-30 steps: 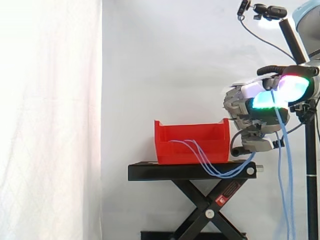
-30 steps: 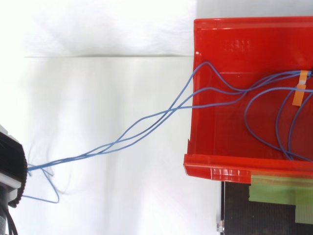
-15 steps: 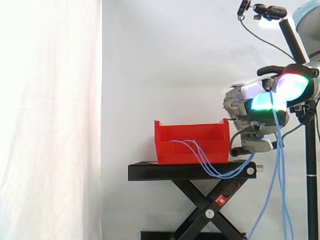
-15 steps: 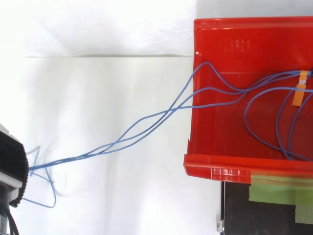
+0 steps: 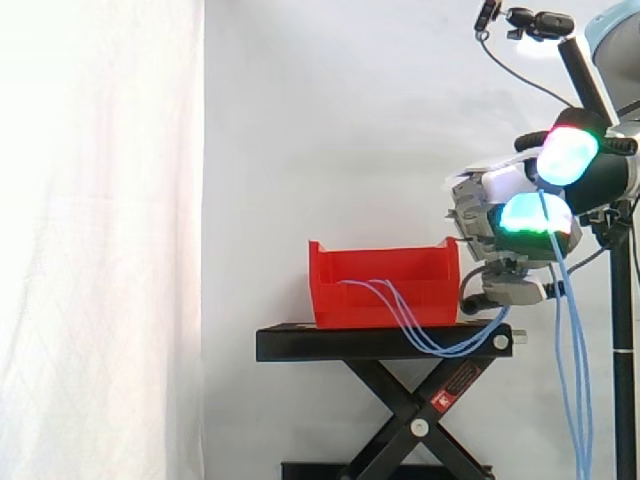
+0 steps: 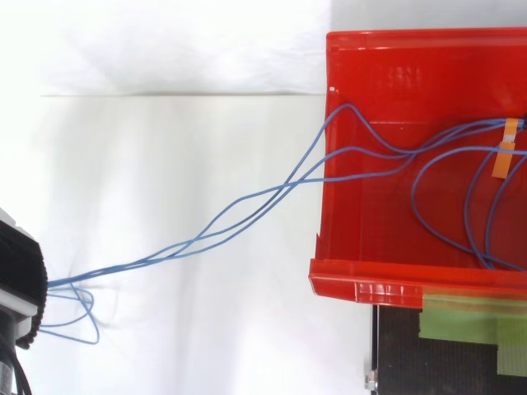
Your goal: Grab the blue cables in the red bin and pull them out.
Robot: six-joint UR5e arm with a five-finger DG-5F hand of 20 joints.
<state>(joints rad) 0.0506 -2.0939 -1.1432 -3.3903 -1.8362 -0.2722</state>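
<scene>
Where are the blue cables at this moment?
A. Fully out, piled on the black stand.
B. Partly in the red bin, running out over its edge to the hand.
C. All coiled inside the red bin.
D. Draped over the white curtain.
B: the top view shows the blue cables looping inside the red bin and stretching out past its wall towards the hand, which grips them.

Thin blue cables [image 6: 284, 188] trail out over the red bin's [image 6: 362, 284] rim.
</scene>
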